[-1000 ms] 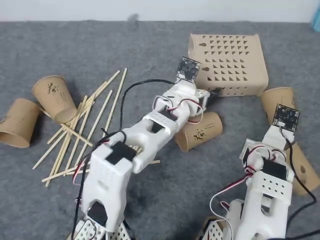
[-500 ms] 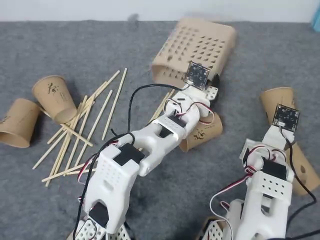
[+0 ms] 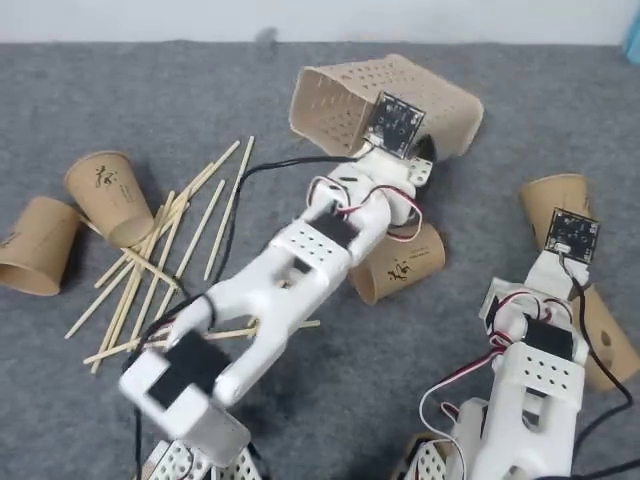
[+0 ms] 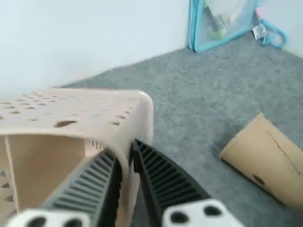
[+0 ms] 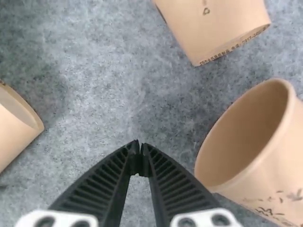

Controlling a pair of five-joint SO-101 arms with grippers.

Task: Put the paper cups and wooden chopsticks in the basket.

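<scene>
My left gripper point(image 4: 125, 158) is shut on the wall of the beige perforated basket point(image 3: 380, 100), which hangs tilted at the back centre with its mouth facing left. In the left wrist view the basket point(image 4: 71, 118) rim sits between the black fingers. Wooden chopsticks point(image 3: 165, 255) lie scattered at the left beside two paper cups point(image 3: 110, 195) point(image 3: 38, 243). Another cup point(image 3: 400, 262) lies under the left arm. My right gripper point(image 5: 138, 158) is shut on nothing, low over the carpet among three cups point(image 5: 210, 26) point(image 5: 251, 142) point(image 5: 14, 127).
Grey carpet covers the whole floor. Two cups point(image 3: 555, 200) point(image 3: 605, 335) lie beside the right arm point(image 3: 565, 240). A blue folder point(image 4: 220, 21) leans on the white wall at the back. Open carpet lies between the chopsticks and the basket.
The basket, lying flat at the back right a second ago, has been lifted and swung left by my left gripper. The right arm has stayed still.
</scene>
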